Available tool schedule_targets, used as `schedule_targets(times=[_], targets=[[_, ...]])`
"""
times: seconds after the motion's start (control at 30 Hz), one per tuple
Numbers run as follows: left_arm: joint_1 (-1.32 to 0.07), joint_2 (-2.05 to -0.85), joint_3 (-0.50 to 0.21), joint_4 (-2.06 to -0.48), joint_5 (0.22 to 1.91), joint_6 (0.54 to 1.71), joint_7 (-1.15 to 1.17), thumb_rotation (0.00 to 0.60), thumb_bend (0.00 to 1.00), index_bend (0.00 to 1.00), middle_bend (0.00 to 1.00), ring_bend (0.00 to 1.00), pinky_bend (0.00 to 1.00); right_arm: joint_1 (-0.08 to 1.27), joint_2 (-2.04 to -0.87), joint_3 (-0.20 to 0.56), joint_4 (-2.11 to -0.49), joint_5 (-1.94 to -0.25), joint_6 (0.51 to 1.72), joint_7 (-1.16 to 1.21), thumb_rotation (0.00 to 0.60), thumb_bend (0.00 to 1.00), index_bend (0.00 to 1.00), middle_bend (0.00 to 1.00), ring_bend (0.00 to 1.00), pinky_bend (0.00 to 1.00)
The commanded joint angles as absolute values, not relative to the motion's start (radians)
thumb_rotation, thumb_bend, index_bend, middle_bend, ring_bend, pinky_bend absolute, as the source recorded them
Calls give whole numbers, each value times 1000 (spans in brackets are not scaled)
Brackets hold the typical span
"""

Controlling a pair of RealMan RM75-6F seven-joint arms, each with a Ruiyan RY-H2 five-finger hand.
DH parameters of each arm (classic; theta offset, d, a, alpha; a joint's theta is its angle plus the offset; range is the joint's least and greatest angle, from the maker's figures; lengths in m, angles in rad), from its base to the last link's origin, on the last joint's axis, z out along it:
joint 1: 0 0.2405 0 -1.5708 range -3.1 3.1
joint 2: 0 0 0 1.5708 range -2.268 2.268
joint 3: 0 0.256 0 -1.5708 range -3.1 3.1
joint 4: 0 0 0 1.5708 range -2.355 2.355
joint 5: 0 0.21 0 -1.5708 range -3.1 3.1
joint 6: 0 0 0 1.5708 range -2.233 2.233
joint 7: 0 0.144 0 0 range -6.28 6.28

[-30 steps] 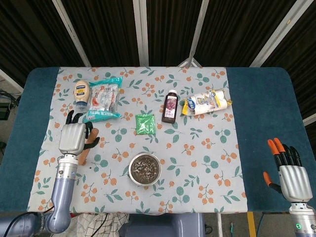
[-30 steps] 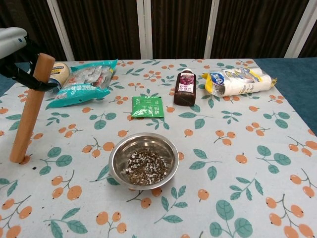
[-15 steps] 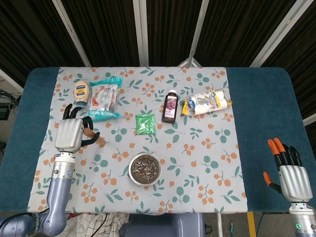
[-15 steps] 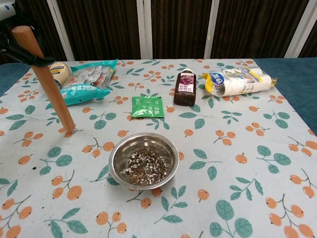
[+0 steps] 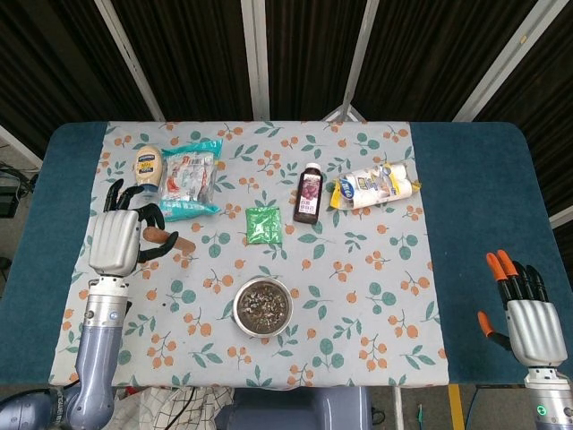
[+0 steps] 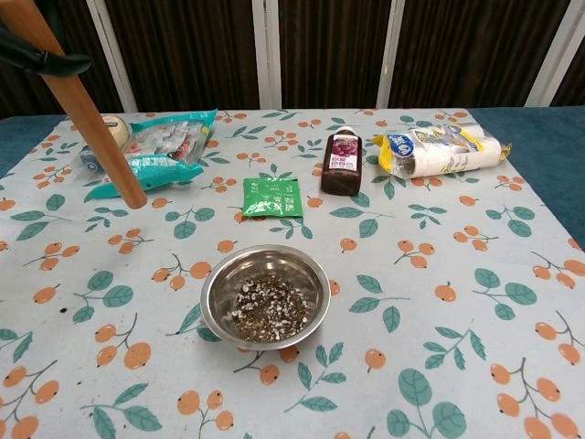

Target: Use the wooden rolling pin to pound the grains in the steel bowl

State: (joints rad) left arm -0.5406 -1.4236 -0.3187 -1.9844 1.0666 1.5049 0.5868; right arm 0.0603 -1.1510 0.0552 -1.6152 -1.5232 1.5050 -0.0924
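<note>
My left hand [image 5: 119, 240] grips the wooden rolling pin [image 6: 91, 119] near its top, over the left side of the table. The pin hangs tilted in the air, its lower end [image 5: 179, 242] pointing down and right, clear of the cloth. The chest view shows only dark fingers [image 6: 41, 59] wrapped round the pin at the top left corner. The steel bowl [image 5: 262, 307] holding dark and white grains [image 6: 267, 311] sits at the front middle, to the right of the pin. My right hand [image 5: 528, 318] rests at the front right edge, fingers apart and empty.
A mayonnaise bottle [image 5: 148, 168] and a teal snack bag [image 5: 187, 181] lie behind the pin. A green sachet [image 5: 263, 224], a dark bottle [image 5: 310, 193] and a wrapped roll pack [image 5: 372, 186] lie behind the bowl. A floral cloth [image 5: 376, 278] covers the table.
My left hand has lifted the rolling pin off the cloth and swung its lower end up and to the right. The right hand has stayed still.
</note>
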Motion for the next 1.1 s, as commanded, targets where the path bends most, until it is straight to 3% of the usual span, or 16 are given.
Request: schedule_targets(times=[0.03, 0.37, 0.53, 1.1], targets=[[-536, -1417, -319, -1986, 1070, 1504, 577, 600, 887, 668, 704, 189, 0, 60, -1151, 55, -1615, -1522, 1504, -94, 600, 368, 0, 0, 0, 0], [-524, -1410, -283, -1967, 1089, 1490, 570, 600, 887, 668, 704, 189, 0, 60, -1151, 55, -1617, -1522, 1503, -97, 600, 368, 0, 0, 0, 0], [-524, -1420, -317, -1983, 1076, 1503, 529, 600, 887, 668, 708, 189, 0, 60, -1150, 55, -1618, -1520, 1502, -96, 600, 368, 0, 0, 0, 0], [-557, -1445, -327, -2051, 1075, 1486, 571, 600, 888, 668, 708, 189, 0, 62, -1151, 55, -1617, -1519, 1499, -100, 600, 368, 0, 0, 0, 0]])
